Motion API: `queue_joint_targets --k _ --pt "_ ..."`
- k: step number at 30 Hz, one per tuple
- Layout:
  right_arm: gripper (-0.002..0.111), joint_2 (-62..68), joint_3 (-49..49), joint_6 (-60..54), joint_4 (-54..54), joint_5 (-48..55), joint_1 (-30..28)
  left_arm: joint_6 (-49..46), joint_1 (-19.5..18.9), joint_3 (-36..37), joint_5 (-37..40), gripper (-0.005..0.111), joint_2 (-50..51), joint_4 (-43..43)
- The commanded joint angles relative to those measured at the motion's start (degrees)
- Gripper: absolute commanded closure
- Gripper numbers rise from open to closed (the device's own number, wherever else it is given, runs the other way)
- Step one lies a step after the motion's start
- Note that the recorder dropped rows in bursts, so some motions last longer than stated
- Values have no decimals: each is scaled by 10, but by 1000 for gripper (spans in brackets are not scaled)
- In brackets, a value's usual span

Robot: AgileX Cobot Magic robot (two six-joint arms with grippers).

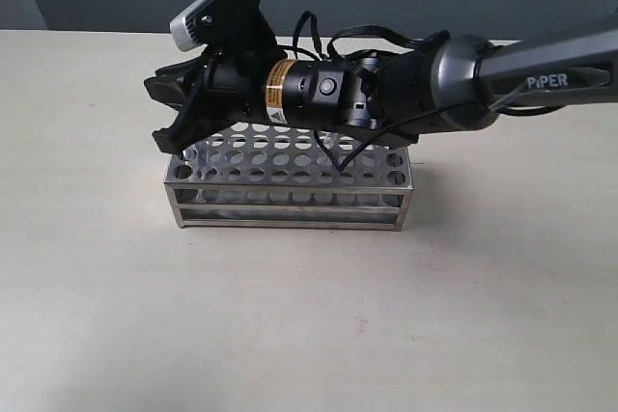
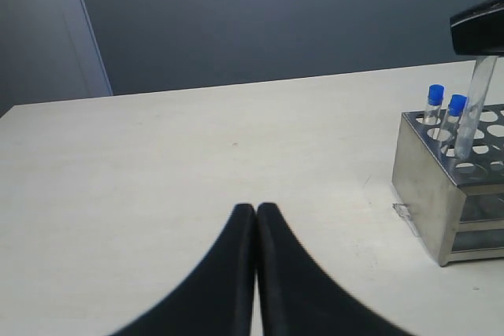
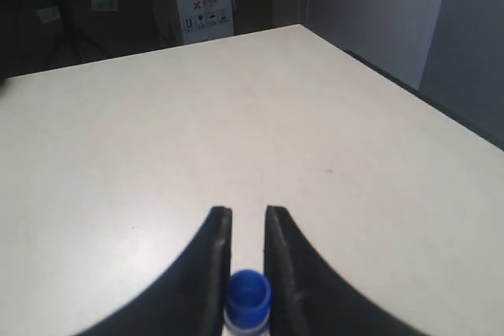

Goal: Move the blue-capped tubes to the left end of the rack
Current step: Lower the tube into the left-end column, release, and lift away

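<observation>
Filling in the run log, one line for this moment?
right gripper: shut on blue-capped tube, over rack left end | left gripper: shut, over table | two other tubes: seated at that end

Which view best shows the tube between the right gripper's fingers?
The left wrist view: the tube hangs tilted below the right gripper, lower end at the rack, beside two capped tubes. The right wrist view shows only its blue cap; in the exterior view the arm hides it.

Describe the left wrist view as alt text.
The left gripper, jaws shut and empty, hovers over a pale table. Beyond it, a steel rack holds two blue-capped tubes; a third tube leans beside them.
</observation>
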State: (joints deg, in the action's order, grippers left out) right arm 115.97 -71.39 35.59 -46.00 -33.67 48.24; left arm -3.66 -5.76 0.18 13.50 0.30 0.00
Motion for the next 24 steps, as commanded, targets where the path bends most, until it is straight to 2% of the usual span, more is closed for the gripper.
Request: queue_joint_targets --k 1,10,12,17,19,24 --pt "109 9 -4 3 -5 -1 -1 0 2 -2 -3 106 -3 -4" --pt "108 56 -4 3 -5 -53 -1 0 2 -2 -3 106 -3 -4" --pt "102 59 -4 3 -5 -50 -1 0 2 -2 -3 106 -3 -4" --pt "72 64 -4 3 -5 -46 -1 0 2 -2 -3 106 -3 -4" --pt "69 63 -4 3 -5 -56 -1 0 2 -2 -3 106 -3 -4" --pt "72 17 -4 32 18 -39 -2 0 2 -2 -3 106 -3 -4"
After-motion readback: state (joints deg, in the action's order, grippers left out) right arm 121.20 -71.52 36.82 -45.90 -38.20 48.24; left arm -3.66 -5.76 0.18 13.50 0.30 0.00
